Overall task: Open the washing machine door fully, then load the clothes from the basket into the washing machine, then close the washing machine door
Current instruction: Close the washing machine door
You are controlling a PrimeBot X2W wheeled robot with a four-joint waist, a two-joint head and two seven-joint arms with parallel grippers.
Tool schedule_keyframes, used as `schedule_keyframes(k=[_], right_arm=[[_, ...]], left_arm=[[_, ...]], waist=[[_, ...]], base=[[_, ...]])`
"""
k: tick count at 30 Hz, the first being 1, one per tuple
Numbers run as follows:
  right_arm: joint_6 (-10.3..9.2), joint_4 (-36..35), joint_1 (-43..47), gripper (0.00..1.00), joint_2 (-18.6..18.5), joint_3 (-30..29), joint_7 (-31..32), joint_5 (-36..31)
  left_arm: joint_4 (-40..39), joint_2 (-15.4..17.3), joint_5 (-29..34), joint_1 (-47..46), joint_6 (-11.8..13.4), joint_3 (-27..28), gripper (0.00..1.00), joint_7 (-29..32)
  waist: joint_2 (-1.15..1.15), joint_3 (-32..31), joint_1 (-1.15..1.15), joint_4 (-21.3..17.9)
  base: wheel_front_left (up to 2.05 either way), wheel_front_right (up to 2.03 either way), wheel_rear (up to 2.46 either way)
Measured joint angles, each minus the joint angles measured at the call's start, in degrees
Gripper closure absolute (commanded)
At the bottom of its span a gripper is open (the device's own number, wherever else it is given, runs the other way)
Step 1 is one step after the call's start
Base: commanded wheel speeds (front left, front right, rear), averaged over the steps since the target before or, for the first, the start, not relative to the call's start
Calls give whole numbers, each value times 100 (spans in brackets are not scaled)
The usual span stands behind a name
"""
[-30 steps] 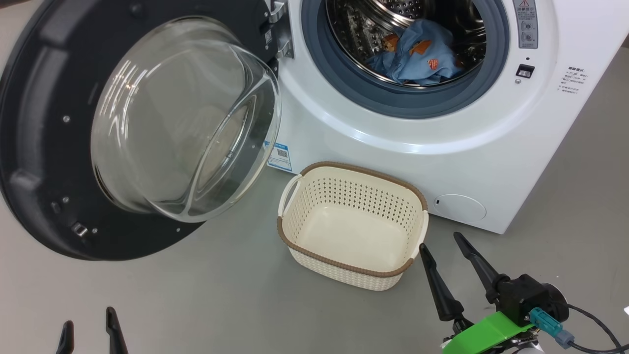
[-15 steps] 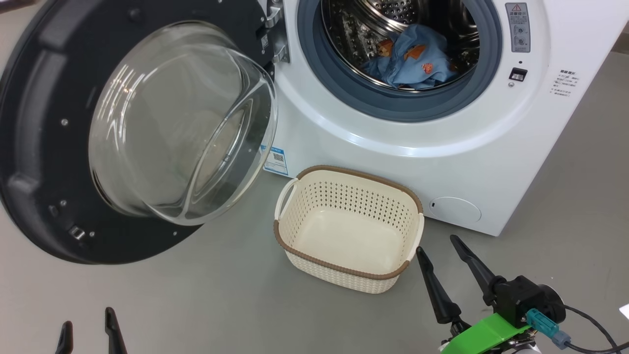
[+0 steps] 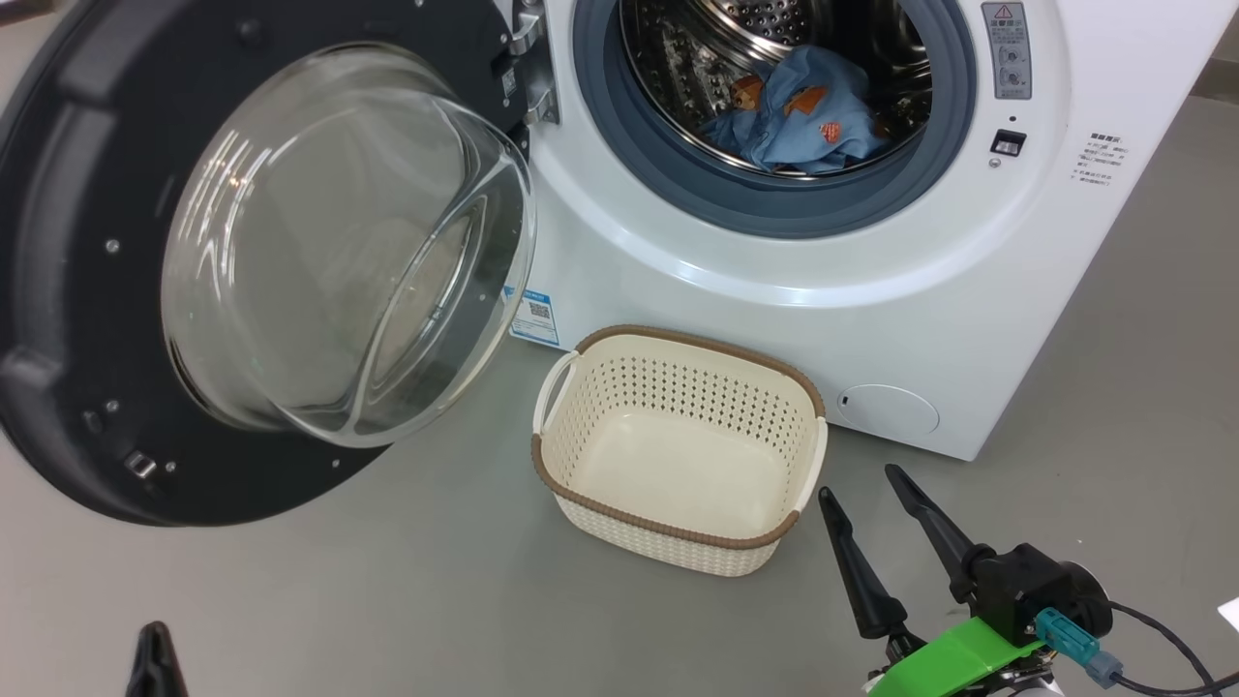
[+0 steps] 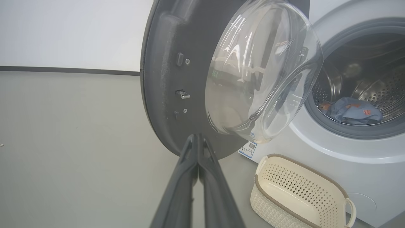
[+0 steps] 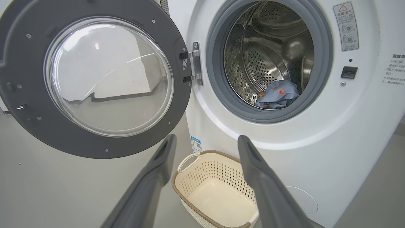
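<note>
Though both empty, L hand (image 4: pixel 198 136) pressed together, R hand (image 3: pixel 858 482) spread nr basket (image 3: pixel 658 547).

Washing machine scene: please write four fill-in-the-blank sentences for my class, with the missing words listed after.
1. The basket on the floor is ____.
2. The clothes lie in the steel ____ of the washing machine.
3. The washing machine door stands ____.
4. The right gripper is open; the left gripper is ____.
Missing words: empty; drum; open; shut.
</note>
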Motion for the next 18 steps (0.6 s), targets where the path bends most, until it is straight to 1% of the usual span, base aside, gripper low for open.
schedule_keyframes(k=[3, 5, 8, 9, 10, 12, 13, 14, 18], right_arm=[[0, 3, 0, 0, 0, 4, 0, 1], [0, 3, 0, 0, 0, 10, 0, 14], [0, 4, -1, 0, 1, 18, 0, 55], [0, 4, -1, 0, 1, 20, 0, 62], [0, 4, -1, 0, 1, 20, 0, 62], [0, 5, -2, 0, 1, 29, 0, 62], [0, 5, -2, 0, 1, 32, 0, 62], [0, 5, -2, 0, 1, 32, 0, 62], [0, 4, -3, 0, 1, 30, 0, 63]], left_arm=[[-4, -1, -43, -8, -16, 138, 100, 1], [-18, -4, -180, -29, -45, 268, 100, 0], [-24, -19, -465, -98, -129, 538, 100, 0], [-32, -21, -434, -129, -190, 627, 100, 0], [-32, -21, -434, -129, -190, 627, 100, 0], [-42, -27, -433, -224, -282, 824, 100, 0], [-40, -32, -504, -350, -374, 1026, 100, 0], [-40, -32, -504, -350, -374, 1026, 100, 0], [15, -49, -762, -647, -584, 1445, 100, 0]], waist=[[0, -2, 0, -20], [0, -5, 0, -35], [0, -1, 0, -64], [0, 1, 0, -75], [0, 1, 0, -75], [0, 3, 0, -96], [0, 2, 0, -114], [0, 2, 0, -114], [0, 3, 0, -146]], base=[[0, 0, 0], [0, 0, 0], [0, 0, 0], [0, 0, 0], [0, 0, 0], [0, 0, 0], [0, 0, 0], [0, 0, 0], [0, 0, 0]])
